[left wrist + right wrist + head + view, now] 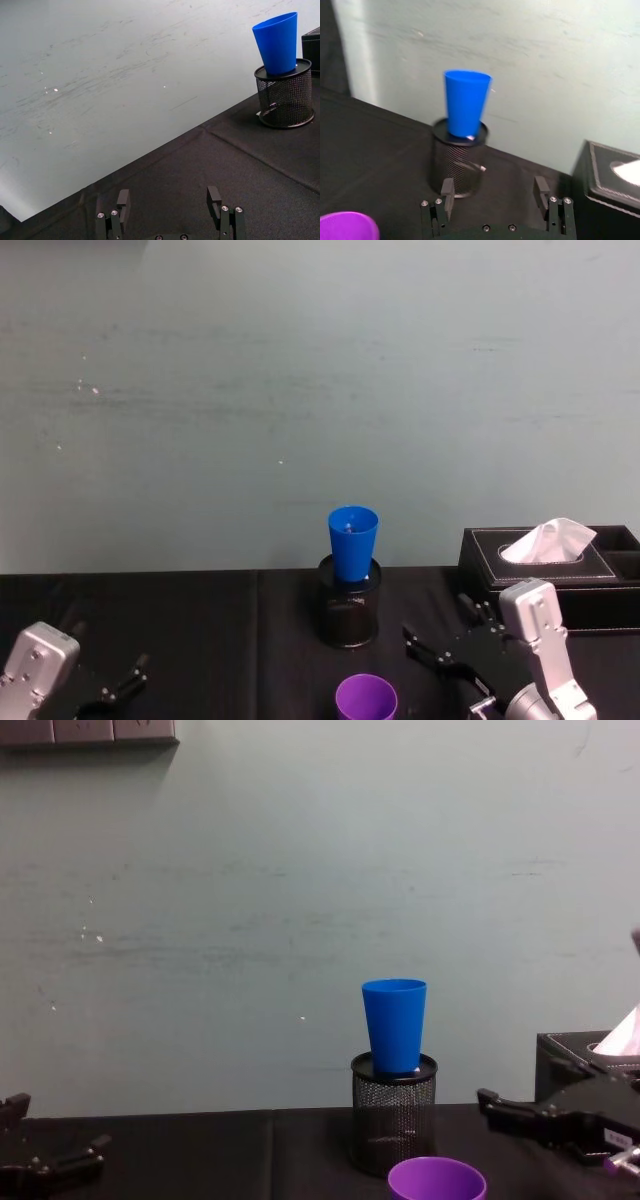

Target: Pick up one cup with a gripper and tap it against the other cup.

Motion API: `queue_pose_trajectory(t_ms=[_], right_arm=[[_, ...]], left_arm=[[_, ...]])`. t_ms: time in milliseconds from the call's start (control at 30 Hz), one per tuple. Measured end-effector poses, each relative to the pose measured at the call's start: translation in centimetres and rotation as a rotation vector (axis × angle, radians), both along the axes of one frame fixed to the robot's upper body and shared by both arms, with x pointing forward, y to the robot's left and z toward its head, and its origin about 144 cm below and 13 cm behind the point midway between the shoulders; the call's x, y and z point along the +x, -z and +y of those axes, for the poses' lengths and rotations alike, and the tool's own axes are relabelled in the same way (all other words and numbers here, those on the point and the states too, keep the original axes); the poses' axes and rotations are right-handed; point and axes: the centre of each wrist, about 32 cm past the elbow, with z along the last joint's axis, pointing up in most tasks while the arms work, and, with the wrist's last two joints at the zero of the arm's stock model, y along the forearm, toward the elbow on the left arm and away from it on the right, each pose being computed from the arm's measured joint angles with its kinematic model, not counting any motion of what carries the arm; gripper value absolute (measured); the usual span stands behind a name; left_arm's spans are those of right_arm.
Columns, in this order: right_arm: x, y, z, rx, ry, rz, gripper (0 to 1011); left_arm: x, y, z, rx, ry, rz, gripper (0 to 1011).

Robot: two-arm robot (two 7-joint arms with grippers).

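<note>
The purple cup (366, 698) stood upright on the black tablecloth (200, 630) at six o'clock of the table. At twelve o'clock of it, the blue cup (352, 541) sat upright on the upturned black wire-mesh pen holder (348, 614). The right gripper (450, 640) hung at three o'clock of the purple cup, jaws spread, empty. The left gripper (118, 685) waited at nine o'clock, likewise spread. A black tissue box (560, 565) stood behind the right gripper.

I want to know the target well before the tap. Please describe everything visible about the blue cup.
The blue cup is a smooth, tapered tumbler that looks like plastic, wider at its open rim. It stands upright with its narrow base resting on top of the upturned black wire-mesh pen holder, which stands on the black table near the pale wall. Only the holder touches it; no gripper does.
</note>
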Motion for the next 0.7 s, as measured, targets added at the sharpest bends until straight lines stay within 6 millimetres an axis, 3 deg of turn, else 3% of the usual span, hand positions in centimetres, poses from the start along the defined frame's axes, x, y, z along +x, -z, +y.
queue_pose_trajectory(t_ms=[267,700], right_arm=[[0.07,0.86,0.33,-0.029,0.101,0.055,1002],[0.21,1.00,0.29,-0.033,0.099,0.062,1002]], left_arm=[[0.00,0.00,0.00,0.000,0.000,0.000,1000],[0.00,0.00,0.00,0.000,0.000,0.000,1000]])
